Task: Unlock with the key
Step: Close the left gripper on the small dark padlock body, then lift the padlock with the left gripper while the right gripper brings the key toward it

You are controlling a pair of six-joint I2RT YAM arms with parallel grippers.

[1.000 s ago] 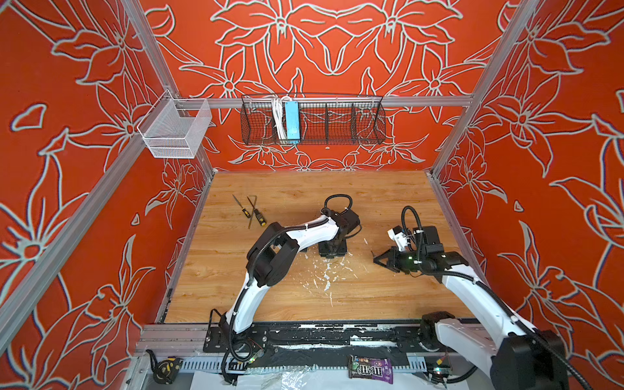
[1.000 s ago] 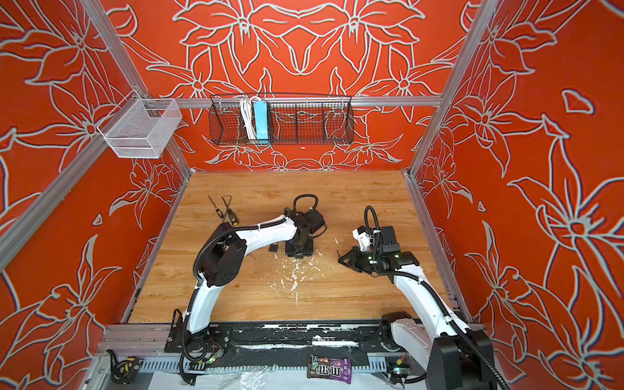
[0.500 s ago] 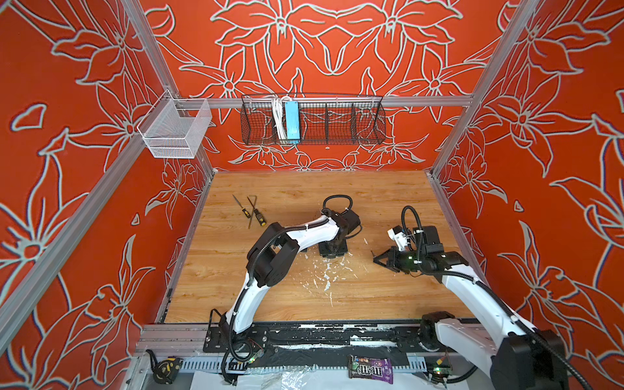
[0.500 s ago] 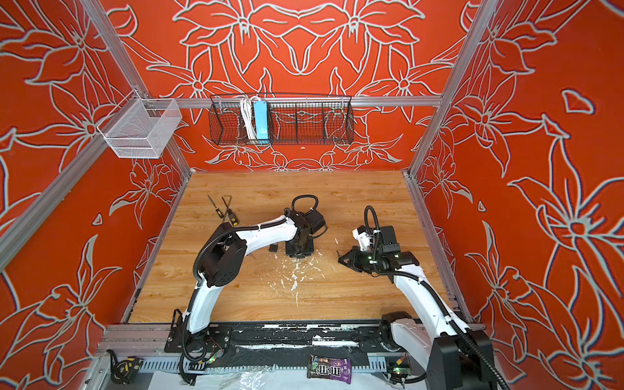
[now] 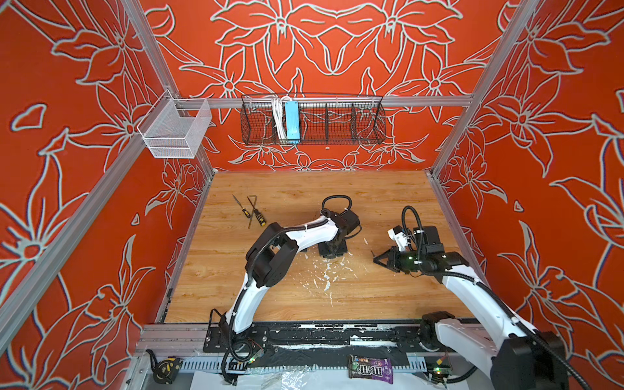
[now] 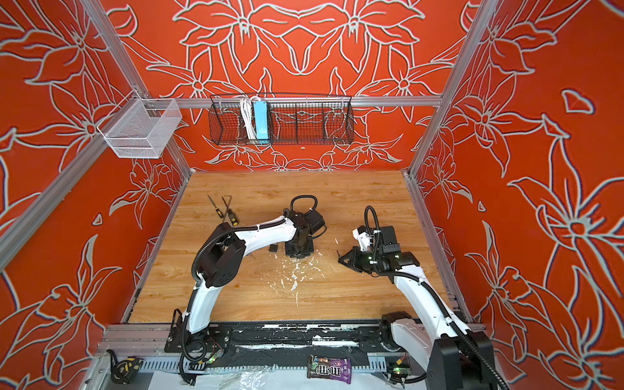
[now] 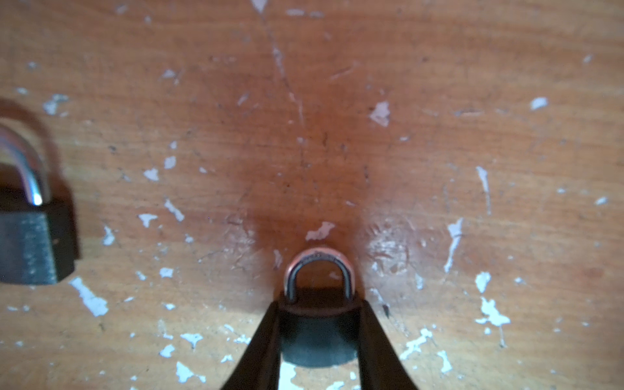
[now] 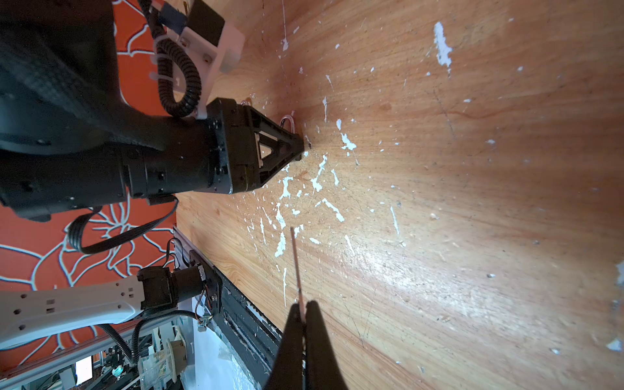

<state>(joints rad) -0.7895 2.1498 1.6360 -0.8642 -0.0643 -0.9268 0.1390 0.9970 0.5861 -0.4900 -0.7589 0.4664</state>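
Steel-shackled small padlock (image 7: 319, 280) gripped by its sides in narrow-set left jaws, on the wooden bench (image 5: 304, 189); left arm (image 5: 310, 233) reaching from 7 o'clock, wrist bent straight down. At its 9 o'clock, just beside, a larger padlock (image 6: 273, 248). At 3 o'clock, right jaws clamped on the key (image 8: 297, 266); right arm (image 5: 472, 290) low, pointing toward 9 o'clock.

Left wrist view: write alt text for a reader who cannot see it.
The left pincer clasps the body of a small padlock, its shackle pointing away from the pincer, on a scuffed, white-flecked wooden table. A larger dark padlock lies apart at the frame's edge.
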